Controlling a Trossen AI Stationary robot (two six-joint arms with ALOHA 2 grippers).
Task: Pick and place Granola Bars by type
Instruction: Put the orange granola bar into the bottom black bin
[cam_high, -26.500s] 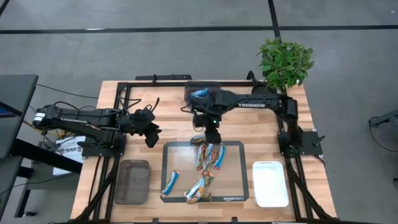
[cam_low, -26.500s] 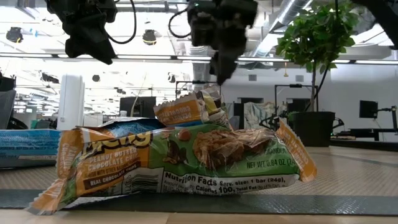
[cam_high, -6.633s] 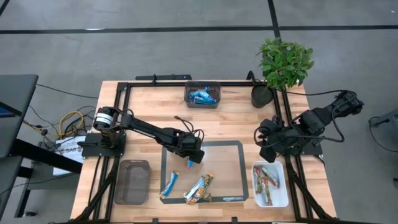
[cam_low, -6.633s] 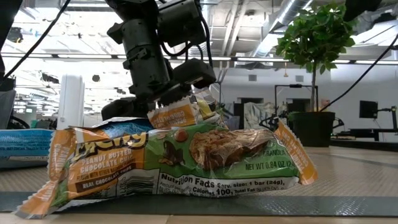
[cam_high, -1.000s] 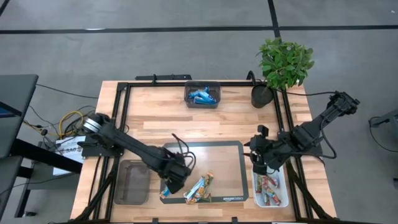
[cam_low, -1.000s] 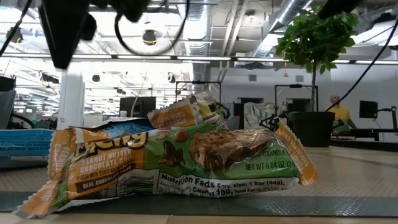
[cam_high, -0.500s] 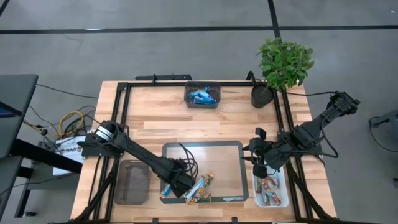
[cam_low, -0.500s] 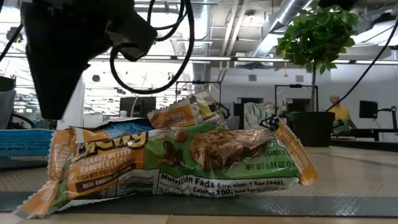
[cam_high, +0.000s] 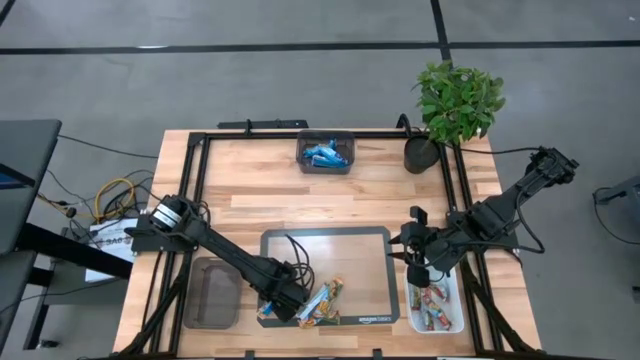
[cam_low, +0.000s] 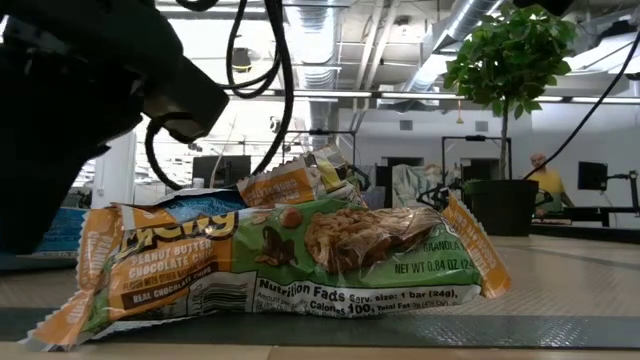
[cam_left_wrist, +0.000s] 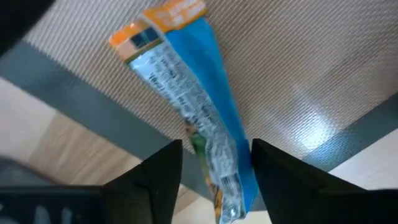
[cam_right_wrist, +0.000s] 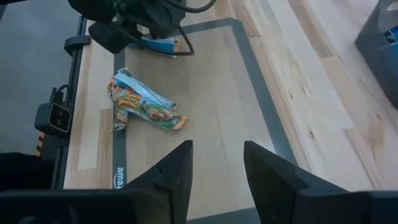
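High view: the left gripper has been lowered within the last second onto the blue shiny-wrapped granola bar at the grey mat's front-left corner, fingers apart astride it, so grasping is judged imminent.

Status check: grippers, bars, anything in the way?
Left gripper jaws open astride blue bar on mat. Right gripper open near white tray. Nothing in the way.

The worktop is evenly and brightly lit from overhead, with only soft shadows cast. In the low view, ceiling lights glare behind a dark, blurred arm. The left wrist view is softened by blur around the left tool.
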